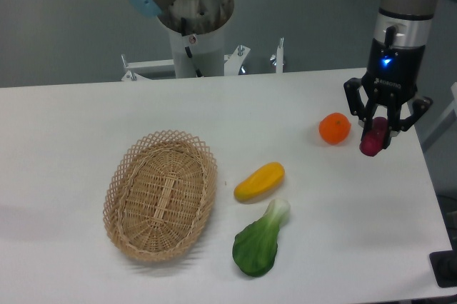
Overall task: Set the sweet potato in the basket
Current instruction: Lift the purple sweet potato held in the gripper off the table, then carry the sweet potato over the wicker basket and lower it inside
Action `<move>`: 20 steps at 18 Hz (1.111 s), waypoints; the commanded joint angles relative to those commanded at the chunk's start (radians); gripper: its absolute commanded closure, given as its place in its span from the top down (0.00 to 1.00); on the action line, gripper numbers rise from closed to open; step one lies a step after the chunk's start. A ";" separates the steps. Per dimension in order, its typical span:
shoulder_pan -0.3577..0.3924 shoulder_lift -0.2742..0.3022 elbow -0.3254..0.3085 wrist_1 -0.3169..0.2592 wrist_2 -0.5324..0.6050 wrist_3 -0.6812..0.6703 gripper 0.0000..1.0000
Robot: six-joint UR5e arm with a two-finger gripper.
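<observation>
- Camera view, fixed above the white bench (86,118), takes in the robot arm and all the produce at once.
- The jaws (376,133) hang at the far right of the bench, well apart from the basket (161,194), and are clamped on the sweet potato (373,140).
- The sweet potato is magenta-red and stands nearly upright between the two dark fingers (357,115); its lower end pokes out below them. That end rides well above the bench.
- The black wrist housing shows above the jaws.
- The basket is an oval of light tan wicker with an open looped rim; it sits on the left half of the bench and nothing lies in it.
- Right of the basket, near its rim but not touching, lies a yellow-orange mango-like fruit (259,181), tilted with its upper end pointing away from the basket.
- Below that fruit, also right of the basket, lies a bok choy (259,243), dark green leaf toward the camera and pale stem toward the yellow fruit; the two look close, nearly touching.
- A round orange (334,128) rests further right of the basket, just beside the jaws on their basket side.
- The arm's grey base column (196,33) stands behind the bench, beyond the basket.
</observation>
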State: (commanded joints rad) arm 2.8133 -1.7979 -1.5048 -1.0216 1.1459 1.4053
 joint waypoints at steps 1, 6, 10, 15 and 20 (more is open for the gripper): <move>-0.002 0.000 -0.005 0.005 0.000 -0.017 0.19; -0.069 0.002 -0.008 0.008 0.000 -0.136 0.19; -0.139 0.000 -0.009 0.041 0.002 -0.254 0.19; -0.294 -0.017 -0.008 0.103 0.161 -0.431 0.19; -0.477 -0.061 -0.034 0.160 0.293 -0.650 0.19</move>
State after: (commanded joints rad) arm 2.3367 -1.8592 -1.5384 -0.8621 1.4385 0.7551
